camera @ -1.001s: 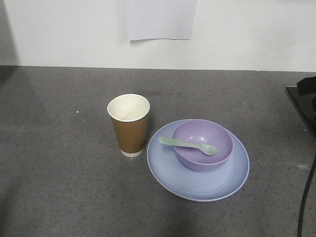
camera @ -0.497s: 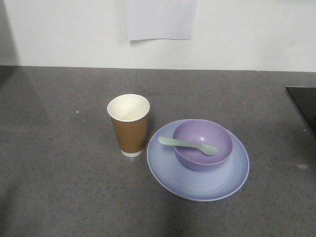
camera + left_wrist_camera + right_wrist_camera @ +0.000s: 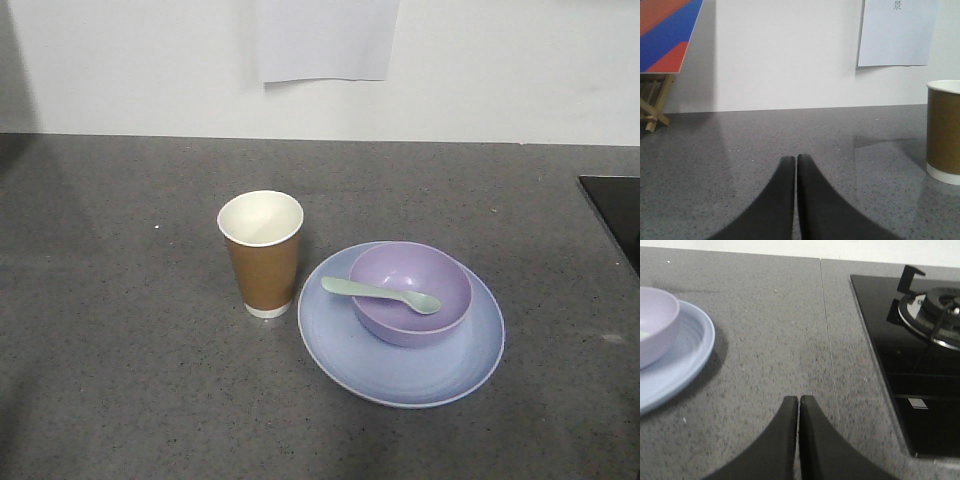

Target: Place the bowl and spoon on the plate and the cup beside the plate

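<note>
The lavender bowl [image 3: 410, 293] sits on the pale blue plate [image 3: 400, 375], toward its far side. Across the bowl's rim lies the mint-green spoon [image 3: 380, 294], handle pointing left. The brown paper cup [image 3: 261, 253] stands upright just left of the plate. In the left wrist view my left gripper [image 3: 796, 159] is shut and empty, low over the counter, with the cup [image 3: 943, 131] at the right edge. My right gripper [image 3: 799, 399] is shut and empty too; the plate [image 3: 687, 355] and bowl [image 3: 656, 325] lie to its left. Neither gripper shows in the front view.
A black glass hob [image 3: 900, 355] with a gas burner [image 3: 935, 315] is set into the grey counter on the right, its corner [image 3: 612, 205] showing in the front view. A white wall with a paper sheet [image 3: 325, 40] backs the counter. A wooden easel [image 3: 652, 107] stands far left.
A dark arm part and cable at the right edge earlier have left the front view. Cup, plate, bowl and spoon have not moved.
</note>
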